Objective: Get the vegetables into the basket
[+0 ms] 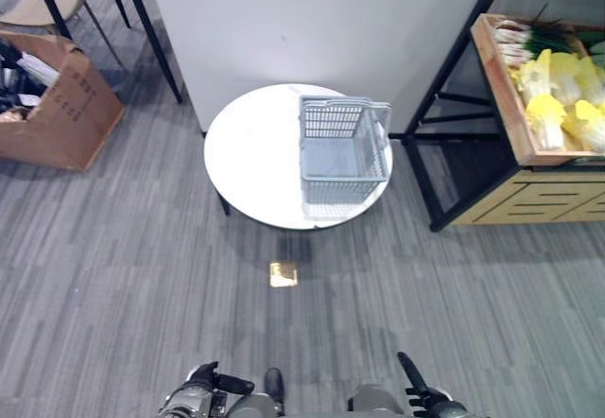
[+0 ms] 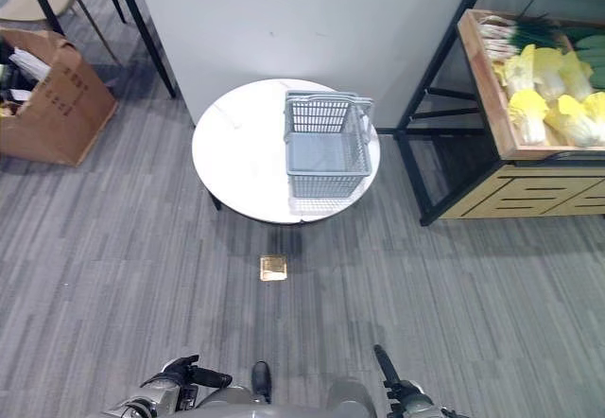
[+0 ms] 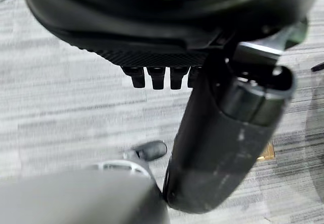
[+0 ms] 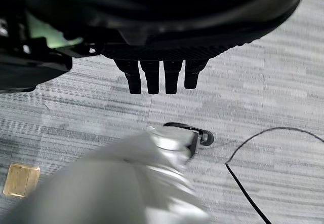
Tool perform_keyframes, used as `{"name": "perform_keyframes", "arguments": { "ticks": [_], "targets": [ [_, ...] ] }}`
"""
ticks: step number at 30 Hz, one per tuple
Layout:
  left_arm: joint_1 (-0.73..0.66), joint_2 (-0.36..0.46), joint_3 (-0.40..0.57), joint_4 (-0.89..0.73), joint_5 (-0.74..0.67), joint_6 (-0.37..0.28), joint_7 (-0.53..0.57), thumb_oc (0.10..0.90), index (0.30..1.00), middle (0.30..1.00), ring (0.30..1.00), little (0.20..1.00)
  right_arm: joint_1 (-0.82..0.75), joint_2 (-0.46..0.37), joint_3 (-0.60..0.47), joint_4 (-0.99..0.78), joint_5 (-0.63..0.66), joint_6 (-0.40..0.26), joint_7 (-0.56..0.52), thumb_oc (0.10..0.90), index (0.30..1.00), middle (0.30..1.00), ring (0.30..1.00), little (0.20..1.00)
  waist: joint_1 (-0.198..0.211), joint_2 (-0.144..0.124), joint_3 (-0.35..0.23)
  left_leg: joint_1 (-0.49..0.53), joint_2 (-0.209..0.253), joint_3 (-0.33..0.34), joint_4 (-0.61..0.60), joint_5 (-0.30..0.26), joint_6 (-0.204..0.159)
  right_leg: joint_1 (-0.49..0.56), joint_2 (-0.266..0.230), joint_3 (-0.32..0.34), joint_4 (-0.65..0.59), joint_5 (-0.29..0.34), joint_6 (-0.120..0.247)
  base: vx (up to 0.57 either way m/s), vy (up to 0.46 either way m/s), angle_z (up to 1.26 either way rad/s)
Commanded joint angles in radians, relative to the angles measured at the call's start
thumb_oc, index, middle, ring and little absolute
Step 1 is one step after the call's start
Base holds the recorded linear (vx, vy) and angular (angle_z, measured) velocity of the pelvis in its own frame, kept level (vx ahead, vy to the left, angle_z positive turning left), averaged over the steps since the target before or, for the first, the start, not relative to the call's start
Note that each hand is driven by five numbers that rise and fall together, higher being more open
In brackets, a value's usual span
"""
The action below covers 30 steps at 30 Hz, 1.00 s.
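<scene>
A grey plastic basket (image 1: 342, 150) stands upright on the right half of a round white table (image 1: 250, 153), and nothing lies in it. The vegetables sit in a wooden crate (image 1: 504, 96) on a black-framed shelf at the far right: pale yellow cabbages (image 1: 558, 96) and green onions (image 1: 529, 38). My left hand (image 1: 203, 382) hangs low at the bottom left, far from the table, with its fingers (image 3: 157, 77) relaxed and holding nothing. At the bottom right my right hand (image 1: 423, 396) hangs the same way, fingers (image 4: 152, 79) loose and empty.
A white partition (image 1: 321, 21) rises right behind the table. A brown cardboard box (image 1: 57, 106) and a chair (image 1: 47, 7) stand at the far left. A small brass floor plate (image 1: 284, 274) lies on the grey carpet between me and the table.
</scene>
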Motion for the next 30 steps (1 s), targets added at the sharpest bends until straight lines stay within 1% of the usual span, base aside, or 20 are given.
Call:
{"name": "perform_keyframes", "arguments": {
  "ticks": [1, 2, 3, 4, 5, 7, 11, 13, 14, 15, 17, 22, 23, 24, 25, 26, 27, 28, 29, 30],
  "targets": [
    [0.017, 0.018, 0.044, 0.008, 0.021, 0.010, -0.001, 0.900, 1.000, 1.000, 1.000, 1.000, -0.005, -0.045, 0.010, -0.045, 0.010, 0.005, -0.017, 0.900, 1.000, 1.000, 1.000, 1.000, -0.052, -0.022, 0.049, -0.035, 0.011, -0.098, 0.021, 0.079, -0.149, 0.090, 0.059, 0.052, -0.313, 0.272, 0.034, 0.25, -0.014, -0.19],
    [0.018, 0.019, 0.038, 0.009, 0.025, 0.009, 0.000, 0.900, 1.000, 1.000, 1.000, 1.000, -0.005, -0.042, 0.009, -0.046, 0.017, 0.003, -0.017, 0.900, 1.000, 1.000, 1.000, 1.000, -0.066, -0.025, 0.052, -0.027, 0.004, -0.110, 0.021, 0.079, -0.149, 0.059, 0.093, 0.082, -0.366, 0.259, 0.033, 0.31, -0.010, 0.19],
    [0.016, 0.020, 0.032, 0.012, 0.039, 0.010, 0.002, 0.900, 1.000, 1.000, 1.000, 1.000, -0.003, -0.040, 0.013, -0.048, 0.029, 0.002, -0.021, 0.900, 1.000, 1.000, 1.000, 1.000, -0.086, -0.028, 0.060, 0.008, -0.004, -0.136, 0.006, 0.070, -0.154, 0.049, 0.130, 0.100, -0.455, 0.246, 0.036, 0.22, -0.015, 0.39],
    [0.017, 0.020, 0.033, 0.013, 0.039, 0.010, 0.002, 0.900, 1.000, 1.000, 1.000, 1.000, -0.003, -0.040, 0.013, -0.048, 0.029, 0.002, -0.021, 0.900, 1.000, 1.000, 1.000, 1.000, -0.088, -0.026, 0.064, 0.014, -0.001, -0.138, 0.004, 0.068, -0.155, 0.055, 0.132, 0.096, -0.457, 0.244, 0.036, 0.28, -0.024, 0.53],
    [0.015, 0.023, 0.032, 0.020, 0.049, 0.008, 0.005, 0.900, 1.000, 1.000, 1.000, 1.000, -0.003, -0.035, 0.018, -0.049, 0.036, -0.001, -0.023, 0.900, 1.000, 1.000, 1.000, 1.000, -0.106, -0.026, 0.060, 0.036, -0.004, -0.161, -0.014, 0.063, -0.160, 0.025, 0.161, 0.124, -0.528, 0.256, 0.038, 0.19, -0.009, 0.92],
    [0.017, 0.025, 0.033, 0.024, 0.055, 0.006, 0.007, 0.900, 1.000, 1.000, 1.000, 1.000, -0.004, -0.030, 0.024, -0.056, 0.039, -0.003, -0.023, 0.900, 1.000, 1.000, 1.000, 1.000, -0.122, -0.029, 0.062, 0.056, -0.011, -0.176, -0.016, 0.050, -0.162, -0.004, 0.189, 0.143, -0.558, 0.285, 0.039, 0.18, -0.007, 0.90],
    [0.019, 0.018, 0.031, 0.034, 0.065, 0.010, 0.008, 0.900, 1.000, 1.000, 1.000, 1.000, -0.001, -0.026, 0.027, -0.063, 0.047, -0.004, -0.028, 0.900, 1.000, 1.000, 1.000, 1.000, -0.128, -0.033, 0.061, 0.074, -0.016, -0.191, -0.016, 0.042, -0.167, 0.022, 0.191, 0.126, -0.561, 0.282, 0.031, 0.06, -0.029, 0.52],
    [0.022, 0.010, 0.027, 0.032, 0.064, 0.013, 0.008, 0.900, 1.000, 1.000, 1.000, 1.000, -0.006, -0.030, 0.034, -0.068, 0.050, -0.007, -0.029, 0.900, 1.000, 1.000, 1.000, 1.000, -0.130, -0.022, 0.046, 0.072, -0.008, -0.200, -0.016, 0.039, -0.173, 0.046, 0.202, 0.149, -0.575, 0.265, 0.018, 0.05, -0.084, -0.03],
    [0.022, 0.009, 0.027, 0.032, 0.064, 0.013, 0.008, 0.900, 1.000, 1.000, 1.000, 1.000, -0.006, -0.030, 0.034, -0.068, 0.050, -0.007, -0.029, 0.900, 1.000, 1.000, 1.000, 1.000, -0.130, -0.022, 0.046, 0.073, -0.008, -0.200, -0.016, 0.038, -0.173, 0.046, 0.202, 0.149, -0.575, 0.264, 0.018, 0.07, -0.070, -0.04],
    [0.023, 0.004, 0.025, 0.032, 0.063, 0.015, 0.008, 0.900, 1.000, 1.000, 1.000, 1.000, -0.007, -0.034, 0.034, -0.071, 0.055, -0.006, -0.029, 0.900, 1.000, 1.000, 1.000, 1.000, -0.130, -0.014, 0.038, 0.074, -0.001, -0.204, -0.016, 0.037, -0.179, 0.059, 0.208, 0.153, -0.582, 0.255, 0.007, 0.05, -0.089, 0.11],
    [0.025, -0.001, 0.023, 0.035, 0.060, 0.017, 0.010, 0.900, 1.000, 1.000, 1.000, 1.000, -0.009, -0.035, 0.029, -0.067, 0.060, -0.004, -0.031, 0.900, 1.000, 1.000, 1.000, 1.000, -0.128, -0.004, 0.030, 0.079, 0.012, -0.207, -0.016, 0.039, -0.188, 0.069, 0.214, 0.133, -0.578, 0.240, -0.004, 0.06, -0.136, 0.21],
    [0.024, -0.007, 0.029, 0.035, 0.043, 0.018, 0.013, 0.900, 1.000, 1.000, 1.000, 1.000, -0.011, -0.038, 0.043, -0.066, 0.055, -0.006, -0.029, 0.900, 1.000, 1.000, 1.000, 1.000, -0.127, 0.009, 0.017, 0.096, 0.049, -0.224, -0.010, 0.038, -0.210, 0.081, 0.237, 0.108, -0.563, 0.196, -0.032, 0.06, -0.135, 0.16],
    [0.022, -0.010, 0.032, 0.036, 0.038, 0.018, 0.013, 0.900, 1.000, 1.000, 1.000, 1.000, -0.009, -0.043, 0.048, -0.061, 0.051, -0.004, -0.025, 0.900, 1.000, 1.000, 1.000, 1.000, -0.125, 0.010, 0.019, 0.083, 0.056, -0.228, 0.053, 0.035, -0.223, 0.103, 0.243, 0.095, -0.560, 0.178, -0.044, 0.12, -0.229, 0.23],
    [0.019, -0.011, 0.038, 0.036, 0.026, 0.019, 0.014, 0.900, 1.000, 1.000, 1.000, 1.000, -0.008, -0.047, 0.048, -0.061, 0.050, -0.005, -0.023, 0.900, 1.000, 1.000, 1.000, 1.000, -0.124, 0.007, 0.024, 0.063, 0.051, -0.229, 0.123, 0.047, -0.237, 0.115, 0.243, 0.087, -0.559, 0.174, -0.051, 0.07, -0.165, 0.32],
    [0.019, -0.011, 0.038, 0.036, 0.026, 0.019, 0.014, 0.900, 1.000, 1.000, 1.000, 1.000, -0.008, -0.048, 0.048, -0.061, 0.050, -0.005, -0.023, 0.900, 1.000, 1.000, 1.000, 1.000, -0.126, 0.007, 0.024, 0.060, 0.052, -0.230, 0.129, 0.044, -0.237, 0.116, 0.243, 0.086, -0.559, 0.174, -0.051, 0.03, -0.164, 0.28],
    [0.011, -0.013, 0.040, 0.033, 0.008, 0.015, 0.012, 0.900, 1.000, 1.000, 1.000, 1.000, -0.006, -0.056, 0.047, -0.056, 0.047, -0.004, -0.020, 0.900, 1.000, 1.000, 1.000, 1.000, -0.117, -0.006, 0.044, -0.012, 0.033, -0.220, 0.284, 0.100, -0.275, 0.149, 0.235, 0.075, -0.559, 0.164, -0.067, 0.00, -0.156, 0.28],
    [0.005, -0.011, 0.041, 0.031, 0.000, 0.015, 0.012, 0.900, 1.000, 1.000, 1.000, 1.000, -0.006, -0.060, 0.046, -0.056, 0.046, -0.004, -0.019, 0.900, 1.000, 1.000, 1.000, 1.000, -0.115, -0.020, 0.056, -0.054, 0.029, -0.206, 0.371, 0.128, -0.289, 0.162, 0.225, 0.073, -0.560, 0.165, -0.073, -0.01, -0.216, 0.17],
    [-0.001, -0.010, 0.040, 0.024, -0.009, 0.013, 0.014, 0.900, 1.000, 1.000, 1.000, 1.000, -0.007, -0.067, 0.047, -0.053, 0.043, -0.003, -0.019, 0.900, 1.000, 1.000, 1.000, 1.000, -0.109, -0.033, 0.068, -0.098, 0.032, -0.191, 0.442, 0.147, -0.294, 0.174, 0.218, 0.069, -0.562, 0.164, -0.082, 0.00, -0.188, 0.33],
    [-0.004, -0.009, 0.039, 0.019, -0.016, 0.013, 0.012, 0.900, 1.000, 1.000, 1.000, 1.000, -0.005, -0.072, 0.046, -0.049, 0.040, -0.002, -0.019, 0.900, 1.000, 1.000, 1.000, 1.000, -0.109, -0.041, 0.070, -0.130, 0.053, -0.153, 0.465, 0.156, -0.287, 0.189, 0.216, 0.062, -0.570, 0.161, -0.086, 0.02, -0.141, 0.36],
    [-0.003, -0.008, 0.039, 0.020, -0.015, 0.016, 0.012, 0.900, 1.000, 1.000, 1.000, 1.000, -0.004, -0.071, 0.045, -0.046, 0.042, 0.000, -0.020, 0.900, 1.000, 1.000, 1.000, 1.000, -0.106, -0.042, 0.070, -0.146, 0.061, -0.138, 0.470, 0.151, -0.280, 0.200, 0.217, 0.064, -0.575, 0.156, -0.087, 0.08, -0.089, 0.39]
  ]
}}
